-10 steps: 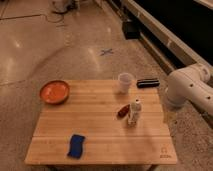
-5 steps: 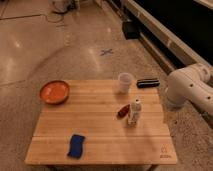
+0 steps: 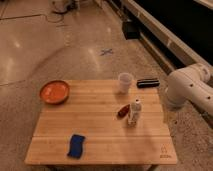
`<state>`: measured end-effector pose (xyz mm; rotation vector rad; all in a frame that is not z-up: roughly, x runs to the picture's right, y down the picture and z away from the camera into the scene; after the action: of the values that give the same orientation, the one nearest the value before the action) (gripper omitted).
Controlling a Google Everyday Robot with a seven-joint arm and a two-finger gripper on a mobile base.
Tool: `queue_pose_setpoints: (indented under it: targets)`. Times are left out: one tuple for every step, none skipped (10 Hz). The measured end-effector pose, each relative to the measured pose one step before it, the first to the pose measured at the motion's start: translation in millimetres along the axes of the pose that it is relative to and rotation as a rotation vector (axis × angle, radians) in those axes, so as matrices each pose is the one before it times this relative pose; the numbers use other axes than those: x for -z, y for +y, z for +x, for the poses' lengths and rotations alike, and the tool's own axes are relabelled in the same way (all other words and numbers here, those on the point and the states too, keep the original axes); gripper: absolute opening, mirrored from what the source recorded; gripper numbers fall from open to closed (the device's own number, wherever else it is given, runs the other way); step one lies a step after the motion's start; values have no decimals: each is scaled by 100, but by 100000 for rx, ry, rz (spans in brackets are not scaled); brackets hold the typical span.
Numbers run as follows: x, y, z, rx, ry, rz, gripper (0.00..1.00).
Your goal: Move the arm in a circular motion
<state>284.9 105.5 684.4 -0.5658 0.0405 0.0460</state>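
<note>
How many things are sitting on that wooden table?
6: orange bowl at left, cup and black bar at the far edge, white bottle and red item mid-right, blue sponge in front. None seems hidden. The arm is at right, its gripper out of view.

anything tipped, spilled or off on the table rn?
Nothing stands out. The cup and white bottle stand upright, the orange bowl and blue sponge sit flat on the table, and no spill shows. The arm is beside the table's right edge; its gripper is out of view.
</note>
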Motion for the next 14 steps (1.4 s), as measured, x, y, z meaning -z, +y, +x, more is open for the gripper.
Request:
queue_pose_setpoints:
  targets:
    - [1, 0, 2, -2, 3, 1, 65]
    - [-2, 1, -2, 4, -1, -4, 65]
    - [1, -1, 2, -3, 4, 4, 65]
    - [0, 1, 2, -5, 0, -2, 65]
    - [0, -2, -1, -2, -3, 4, 65]
    - [1, 0, -2, 8, 2, 2, 65]
    - [-1, 1, -1, 1, -2, -3, 65]
    - [-3, 1, -1, 5, 1, -7, 65]
    - [3, 0, 2, -10, -2, 6, 65]
    - [-2, 3, 14, -17, 20, -11, 65]
    - [16, -22, 19, -24, -26, 22, 65]
    - [-23, -55, 3, 71, -248, -138, 65]
    - [-216, -82, -232, 922, -792, -1884, 65]
    - [-276, -780, -956, 2064, -2337, -2603, 65]
